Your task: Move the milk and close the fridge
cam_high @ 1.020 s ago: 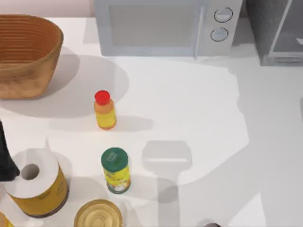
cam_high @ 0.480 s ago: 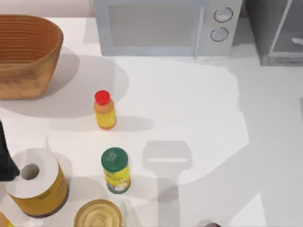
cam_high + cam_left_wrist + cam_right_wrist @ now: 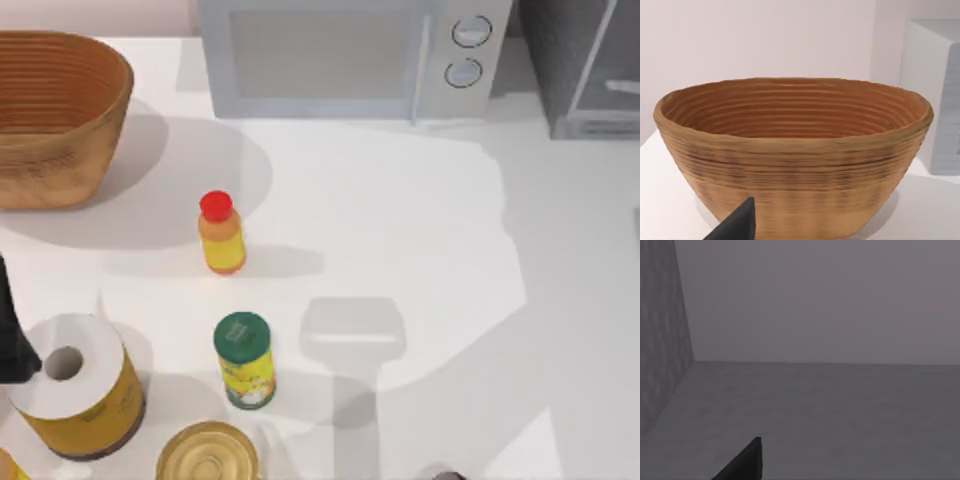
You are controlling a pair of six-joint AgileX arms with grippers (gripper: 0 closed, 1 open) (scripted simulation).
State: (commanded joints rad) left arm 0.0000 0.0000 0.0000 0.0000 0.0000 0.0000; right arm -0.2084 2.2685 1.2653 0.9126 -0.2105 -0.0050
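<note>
**Reaching Into the Fridge, Milk Unseen**

Judging from the grey walls and floor in the right wrist view, the right arm has its camera facing into the fridge (image 3: 585, 70), the grey cabinet at the table's far right corner, whose pale framed door (image 3: 600, 55) stands ajar in the top view. The step in hand looks like the placing of the milk, or the moment just around it, but I cannot find the carton in any view, so where it sits is uncertain. One dark fingertip of the right tool (image 3: 742, 462) shows low in the right wrist view; whether the fingers are apart, together or clamped on anything, I cannot tell.

Next, by my reckoning, the arm must come clear of the cabinet and the door be pushed shut.

Idle at the table's left edge, the left arm (image 3: 12, 330) points its wrist camera at the wicker basket (image 3: 795, 150); one fingertip of the left tool (image 3: 735, 225) shows, its state untellable.
</note>
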